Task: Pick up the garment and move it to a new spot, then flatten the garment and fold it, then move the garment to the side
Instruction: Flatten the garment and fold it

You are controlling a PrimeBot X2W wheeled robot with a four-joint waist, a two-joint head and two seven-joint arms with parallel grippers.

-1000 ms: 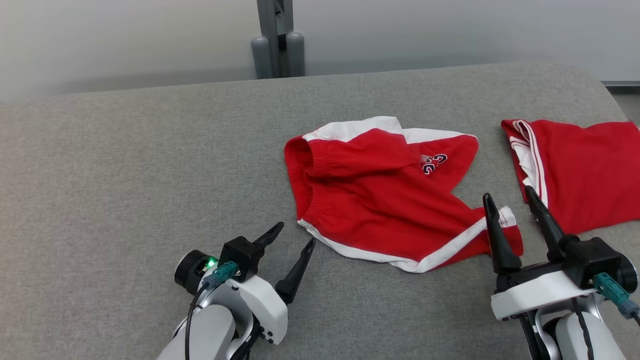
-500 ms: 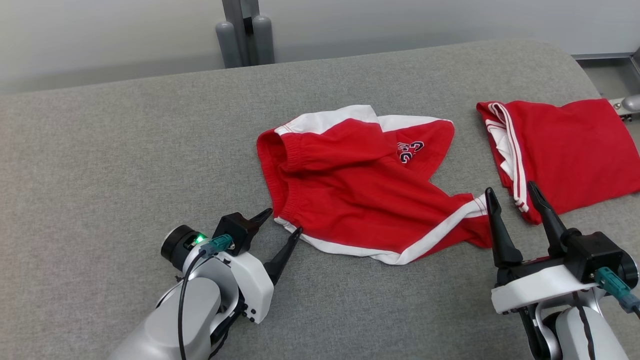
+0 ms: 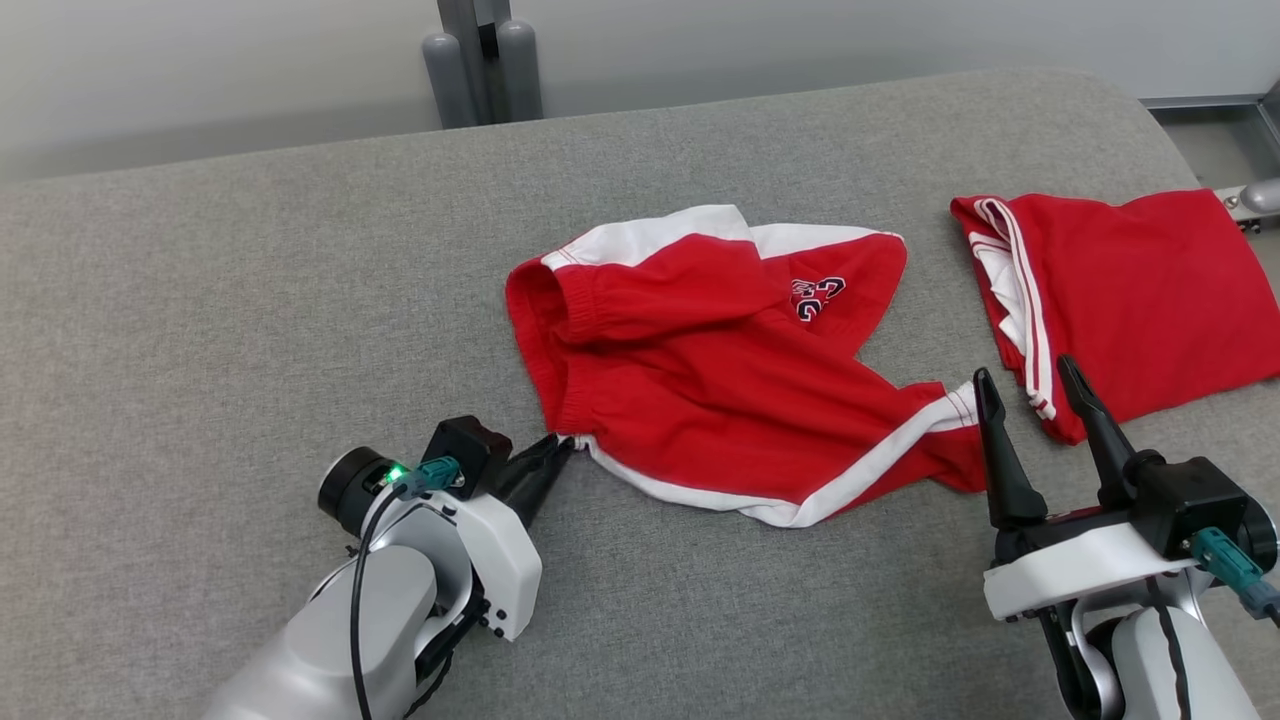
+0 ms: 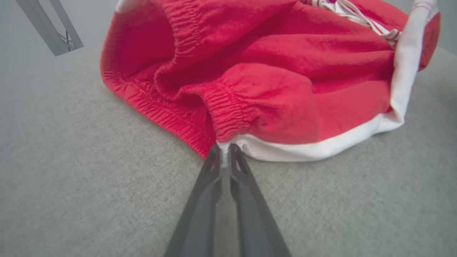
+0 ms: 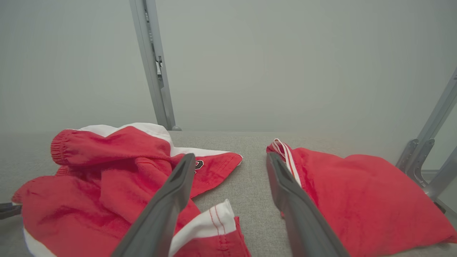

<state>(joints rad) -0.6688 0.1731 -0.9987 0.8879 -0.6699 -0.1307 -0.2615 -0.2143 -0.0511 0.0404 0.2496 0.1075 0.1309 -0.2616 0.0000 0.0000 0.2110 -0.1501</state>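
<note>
The red shorts (image 3: 720,390) lie crumpled on the grey surface (image 3: 250,300). The left wrist view shows the left gripper (image 4: 223,151) fingers pinching their white corner. The right gripper (image 3: 1025,372) fingers stand wide apart, holding nothing. The shorts' logo (image 3: 818,297) is too small to read. Another red garment (image 3: 1130,300) is cut off at the edge.

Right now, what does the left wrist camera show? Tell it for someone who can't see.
The dark left pincer is pinched shut on the white-trimmed corner of crumpled red shorts, right beside the elastic waistband. The shorts lie on a grey cloth-covered table.
</note>
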